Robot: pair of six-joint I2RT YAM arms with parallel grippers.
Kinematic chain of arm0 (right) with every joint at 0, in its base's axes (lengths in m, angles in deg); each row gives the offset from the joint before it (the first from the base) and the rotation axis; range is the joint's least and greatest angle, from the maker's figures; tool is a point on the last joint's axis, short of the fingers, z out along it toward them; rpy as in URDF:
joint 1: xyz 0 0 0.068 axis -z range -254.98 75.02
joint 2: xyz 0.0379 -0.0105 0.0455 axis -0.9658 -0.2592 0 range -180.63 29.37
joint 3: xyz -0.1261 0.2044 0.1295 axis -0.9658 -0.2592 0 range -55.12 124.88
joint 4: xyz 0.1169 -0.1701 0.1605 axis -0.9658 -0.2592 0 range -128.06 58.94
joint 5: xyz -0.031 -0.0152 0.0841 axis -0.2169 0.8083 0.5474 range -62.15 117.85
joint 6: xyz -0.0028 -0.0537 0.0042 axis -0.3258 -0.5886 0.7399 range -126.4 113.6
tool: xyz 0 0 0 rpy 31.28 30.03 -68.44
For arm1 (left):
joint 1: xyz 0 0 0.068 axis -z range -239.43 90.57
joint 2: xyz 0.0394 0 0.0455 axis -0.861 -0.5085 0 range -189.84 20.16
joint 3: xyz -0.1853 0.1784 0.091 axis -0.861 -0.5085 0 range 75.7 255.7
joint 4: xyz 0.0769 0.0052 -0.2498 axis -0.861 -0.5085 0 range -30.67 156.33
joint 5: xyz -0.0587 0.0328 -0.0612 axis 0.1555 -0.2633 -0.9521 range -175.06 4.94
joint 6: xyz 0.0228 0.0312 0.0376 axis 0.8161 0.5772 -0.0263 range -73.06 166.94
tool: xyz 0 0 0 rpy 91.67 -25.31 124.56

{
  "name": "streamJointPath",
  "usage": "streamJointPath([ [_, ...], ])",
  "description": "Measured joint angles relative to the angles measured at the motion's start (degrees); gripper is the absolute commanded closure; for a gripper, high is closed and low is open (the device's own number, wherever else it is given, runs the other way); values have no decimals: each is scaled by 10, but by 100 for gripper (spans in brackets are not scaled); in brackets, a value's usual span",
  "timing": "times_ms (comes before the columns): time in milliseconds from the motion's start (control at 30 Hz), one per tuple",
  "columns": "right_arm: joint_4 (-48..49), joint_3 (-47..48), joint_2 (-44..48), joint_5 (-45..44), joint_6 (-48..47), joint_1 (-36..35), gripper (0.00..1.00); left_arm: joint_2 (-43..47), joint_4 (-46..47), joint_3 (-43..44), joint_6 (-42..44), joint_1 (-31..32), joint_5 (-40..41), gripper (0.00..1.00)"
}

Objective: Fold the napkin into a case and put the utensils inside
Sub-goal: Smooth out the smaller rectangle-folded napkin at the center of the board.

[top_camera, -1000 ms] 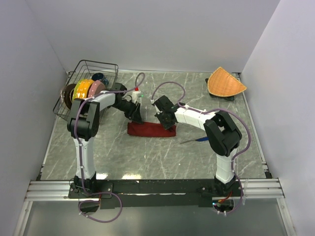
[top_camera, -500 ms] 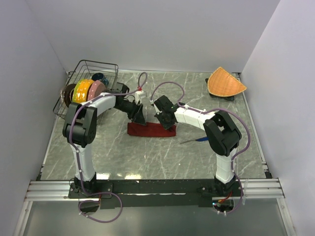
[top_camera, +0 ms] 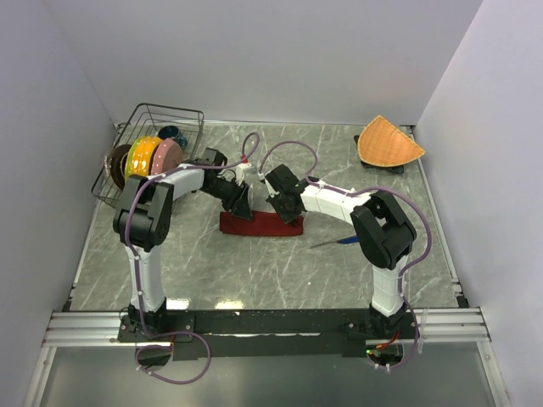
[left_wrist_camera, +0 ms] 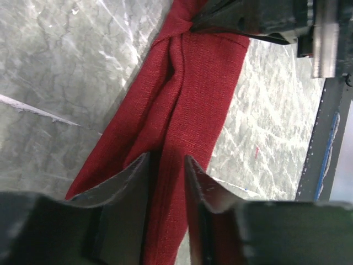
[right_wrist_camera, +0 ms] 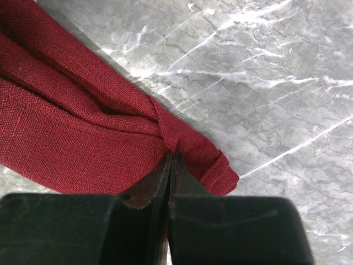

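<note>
The dark red napkin lies as a long folded strip mid-table. My left gripper is down on its left end. In the left wrist view that gripper stands open, its jaws astride a raised fold of the napkin. My right gripper is at the right end; the right wrist view shows it shut on a gathered pinch of the napkin. The blue-purple knife lies on the table to the right of the strip. The fork is out of view.
A wire dish rack with coloured plates stands at the back left. An orange woven fan-shaped mat sits at the back right. White walls close in the table on three sides.
My left gripper has shifted a little right and down onto the napkin's left end, and its jaws have drawn closer. The right arm and the napkin have stayed put.
</note>
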Motion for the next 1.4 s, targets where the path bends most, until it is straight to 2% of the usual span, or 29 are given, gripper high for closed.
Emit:
streamJointPath([
  [33,0,0,0,0,0,0,100,-2,3,0,1,0,0,80],
  [133,0,0,0,1,-1,0,100,-6,4,0,-1,0,2,96],
  [167,0,0,0,1,-2,0,100,-7,4,0,-2,0,2,99],
  [467,4,0,0,-2,-10,0,100,-10,44,12,-87,-1,6,99],
  [667,7,0,0,-9,-11,0,100,-56,42,51,-122,-3,28,99],
  [967,-4,12,0,-23,-9,0,74,-83,30,61,-167,-8,23,99],
  [1033,-14,20,0,-23,-6,0,73,-83,30,61,-174,-8,24,99],
  [1067,-18,24,0,-23,-6,1,69,-83,30,61,-175,-8,24,99],
  [1400,-68,58,17,-8,6,24,68,-84,32,59,-177,-9,23,99],
])
